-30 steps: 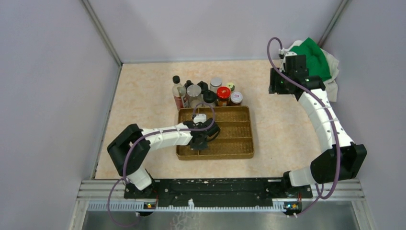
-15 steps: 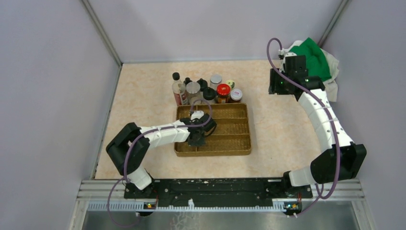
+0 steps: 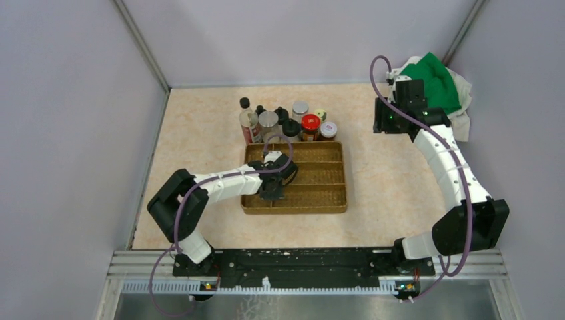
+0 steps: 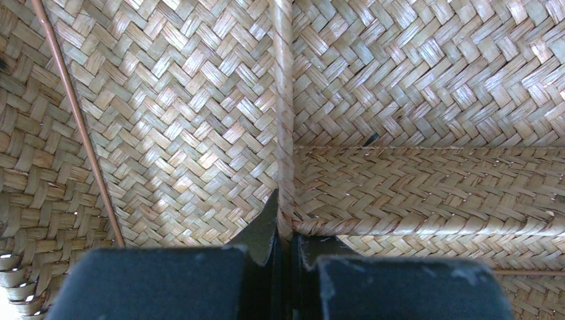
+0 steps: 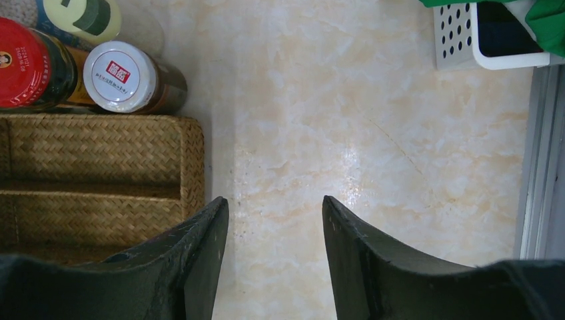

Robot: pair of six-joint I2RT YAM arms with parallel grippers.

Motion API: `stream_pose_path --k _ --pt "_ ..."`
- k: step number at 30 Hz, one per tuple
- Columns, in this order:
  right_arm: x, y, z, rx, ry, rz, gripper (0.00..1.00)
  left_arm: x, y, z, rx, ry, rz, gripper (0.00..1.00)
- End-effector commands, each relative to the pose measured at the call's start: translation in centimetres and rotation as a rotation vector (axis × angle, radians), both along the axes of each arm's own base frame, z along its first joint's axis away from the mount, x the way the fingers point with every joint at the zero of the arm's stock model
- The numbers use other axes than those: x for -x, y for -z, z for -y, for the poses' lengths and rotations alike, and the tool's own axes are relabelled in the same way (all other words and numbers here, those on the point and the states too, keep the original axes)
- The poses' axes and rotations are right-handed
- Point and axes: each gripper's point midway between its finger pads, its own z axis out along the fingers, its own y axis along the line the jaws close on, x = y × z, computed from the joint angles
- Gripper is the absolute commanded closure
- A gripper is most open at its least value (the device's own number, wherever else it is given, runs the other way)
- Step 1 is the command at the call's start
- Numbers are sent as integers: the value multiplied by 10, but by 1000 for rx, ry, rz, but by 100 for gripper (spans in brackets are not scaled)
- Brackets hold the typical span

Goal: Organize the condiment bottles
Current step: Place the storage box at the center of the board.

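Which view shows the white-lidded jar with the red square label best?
Right wrist: the white-lidded jar sits close, its lid label sharp, beside the woven tray. Top external shows it small. Left wrist shows only tray weave.

The left arm stretches low and almost flat from its base, with the elbow to the left of the woven tray. Its wrist bends down over the left part of the tray. The left gripper has its fingers pinched together on the tray's divider wall. The right arm rises in a long curve, well to the right of the tray. The right gripper hangs just beside the tray's far right corner, with its jaws apart and nothing between them.
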Motion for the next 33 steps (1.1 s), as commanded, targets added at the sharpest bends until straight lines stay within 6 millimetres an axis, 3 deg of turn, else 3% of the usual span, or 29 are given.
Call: stream_pose_path --k 1,25,32,33 --pt "-1 -14 -4 -4 -11 60 46 -27 2 -21 -66 -56 60 100" --pt "0 -5 -3 0 -7 51 46 -55 6 -19 -65 -28 76 100" --pt "1 -3 -2 2 -6 45 46 -54 -5 -18 -66 -9 60 100" --pt "1 -3 -2 1 -6 47 46 -53 -8 -17 -63 -6 58 94"
